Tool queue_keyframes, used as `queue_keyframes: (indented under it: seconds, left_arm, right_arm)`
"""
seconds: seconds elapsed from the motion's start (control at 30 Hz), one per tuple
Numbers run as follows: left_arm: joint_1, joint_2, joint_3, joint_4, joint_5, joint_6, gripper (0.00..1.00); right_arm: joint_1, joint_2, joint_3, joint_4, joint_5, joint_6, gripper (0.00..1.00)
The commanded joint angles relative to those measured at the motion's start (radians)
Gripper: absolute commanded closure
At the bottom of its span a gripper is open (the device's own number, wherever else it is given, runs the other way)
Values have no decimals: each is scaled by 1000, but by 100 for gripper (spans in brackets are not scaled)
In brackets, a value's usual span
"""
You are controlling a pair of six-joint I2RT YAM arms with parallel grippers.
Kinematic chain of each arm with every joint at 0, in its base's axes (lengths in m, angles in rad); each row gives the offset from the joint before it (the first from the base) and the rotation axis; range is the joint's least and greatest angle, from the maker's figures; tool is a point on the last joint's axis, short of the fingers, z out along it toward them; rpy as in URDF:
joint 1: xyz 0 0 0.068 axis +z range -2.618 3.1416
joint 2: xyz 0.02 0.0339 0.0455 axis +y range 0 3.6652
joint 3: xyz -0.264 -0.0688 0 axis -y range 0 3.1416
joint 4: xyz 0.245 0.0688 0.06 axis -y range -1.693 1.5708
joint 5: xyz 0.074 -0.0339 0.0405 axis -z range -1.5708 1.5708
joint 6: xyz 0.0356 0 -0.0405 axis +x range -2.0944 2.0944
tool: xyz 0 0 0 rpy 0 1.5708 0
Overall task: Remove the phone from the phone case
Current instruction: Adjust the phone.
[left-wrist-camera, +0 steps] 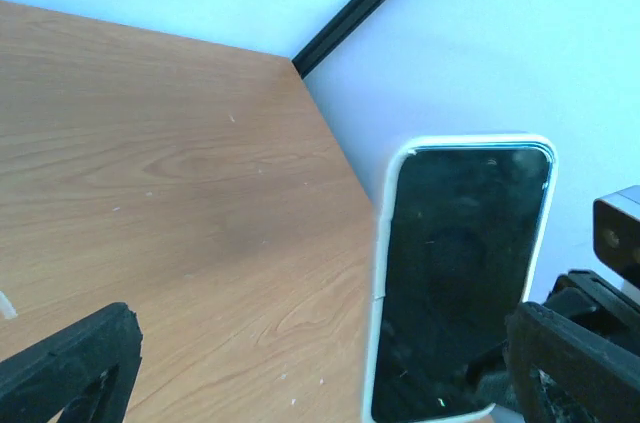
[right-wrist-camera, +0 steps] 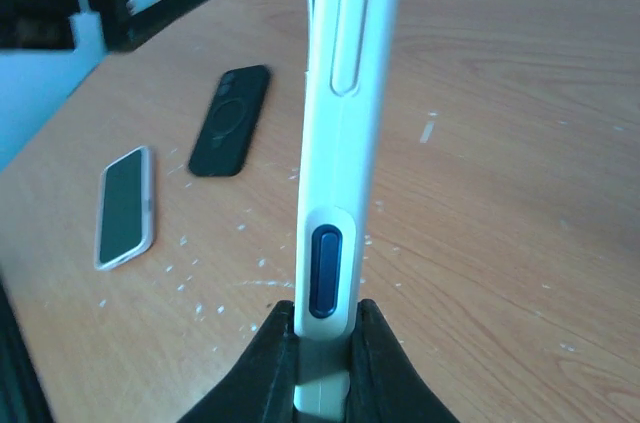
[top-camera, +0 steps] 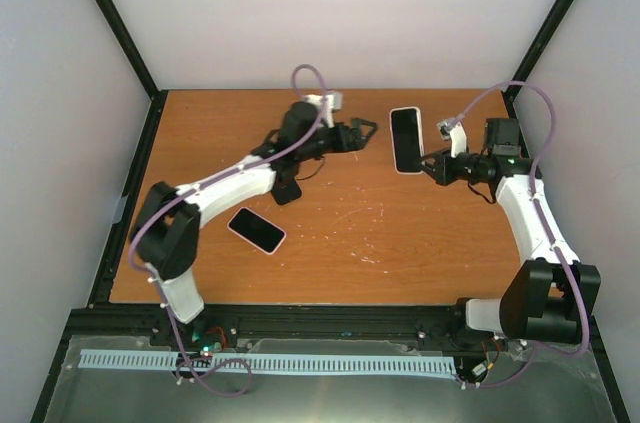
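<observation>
Since the right gripper [top-camera: 428, 165] pinched one end of the white phone case [right-wrist-camera: 335, 143], holding it with the phone [top-camera: 406, 138] inside clear of the counter [top-camera: 340, 238] near the far-right corner, screen toward the left gripper [top-camera: 362, 133], which was spread wide, a push-out seemed intended.

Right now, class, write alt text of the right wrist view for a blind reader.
The right pincer grips a white-cased phone edge-on. Behind it on the wooden table lie a second phone and a black case.
</observation>
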Motion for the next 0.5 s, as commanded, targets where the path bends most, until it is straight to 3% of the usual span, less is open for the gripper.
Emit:
queue_keyframes:
  seconds: [0.0, 0.1, 0.27, 0.47]
  left_arm:
    - [102, -166, -302, 413, 259, -28, 0]
    - [113, -199, -467, 715, 407, -9, 0]
    - [111, -137, -489, 948, 620, -72, 6]
    - [79, -17, -423, 1088, 708, -158, 20]
  right_arm:
    - [-44, -22, 34, -233, -343, -322, 97]
    - [-43, -37, 13, -376, -449, -474, 96]
    - [-43, -59, -32, -373, -498, -461, 96]
    - [-40, -47, -56, -392, -558, -448, 96]
